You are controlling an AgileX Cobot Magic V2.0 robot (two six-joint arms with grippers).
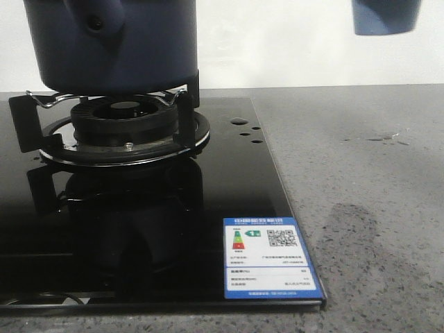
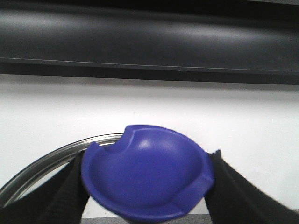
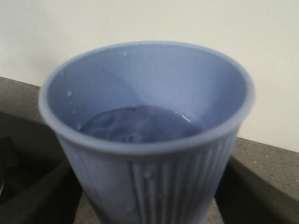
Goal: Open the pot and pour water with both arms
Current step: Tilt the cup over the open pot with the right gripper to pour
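Front view: pot (image 1: 114, 41) sits on the burner (image 1: 125, 125).
Left tool (image 2: 147, 186): grasping a blue lid knob (image 2: 147, 172).
Right tool (image 3: 149, 196): grasping the cup (image 3: 149, 140) with water.

A plain white wall (image 1: 305, 41) rises behind a grey speckled stone countertop (image 1: 368, 180) — its surface shows a few small wet spots and a darker damp patch. A glossy black glass cooktop (image 1: 139, 229) is set into it, mirroring the burner, with an energy label (image 1: 270, 257) near its front corner.
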